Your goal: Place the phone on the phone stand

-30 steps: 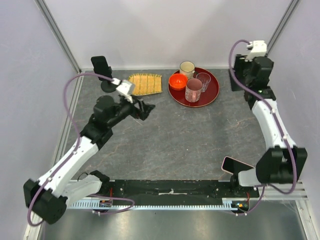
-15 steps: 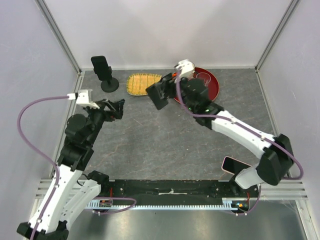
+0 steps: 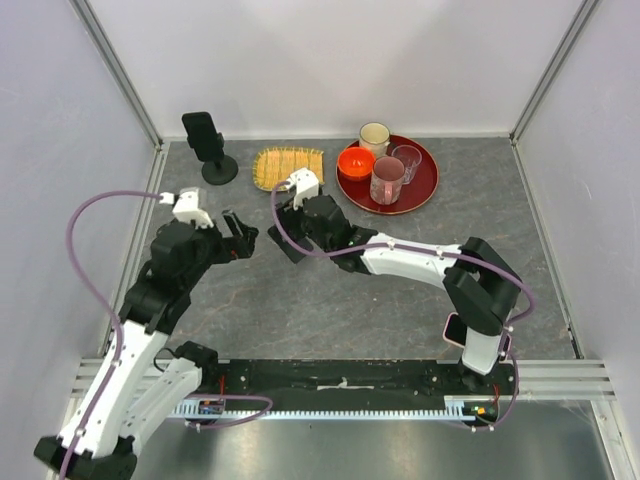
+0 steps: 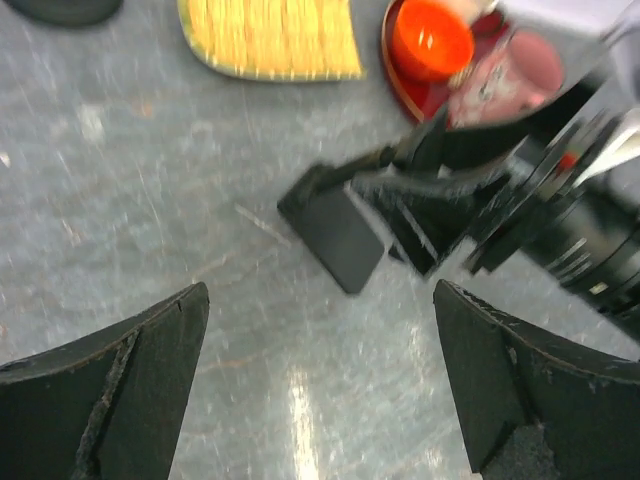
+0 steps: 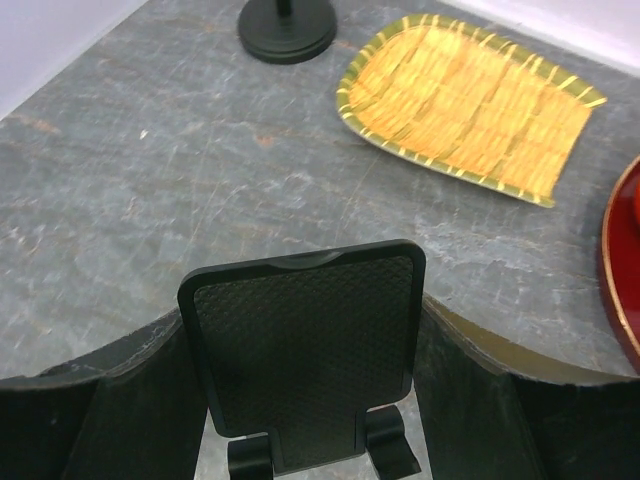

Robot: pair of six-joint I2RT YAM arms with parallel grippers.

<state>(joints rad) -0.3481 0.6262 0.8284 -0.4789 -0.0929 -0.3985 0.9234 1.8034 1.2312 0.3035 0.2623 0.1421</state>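
One phone stand (image 3: 207, 150) stands at the back left: a black disc base, a stem and a holder plate. Its base shows in the right wrist view (image 5: 287, 25) and the left wrist view (image 4: 60, 8). My right gripper (image 3: 291, 243) is shut on another, flat black phone (image 5: 305, 340) stand with a textured face and two small tabs at its lower edge, held tilted and low over the table. The held stand also shows in the left wrist view (image 4: 338, 238). My left gripper (image 3: 238, 240) is open and empty, just left of the held stand, facing it (image 4: 320, 300).
A yellow woven mat (image 3: 290, 167) lies behind the grippers. A red tray (image 3: 425, 190) at the back holds an orange bowl (image 3: 356, 161) and three cups. A pink-edged phone (image 3: 468, 330) lies at the near right by the right arm's base. Walls enclose the table.
My right arm has swung from the back right corner across to the middle, carrying the flat black phone stand. My left arm has drawn back and left and now faces that stand.
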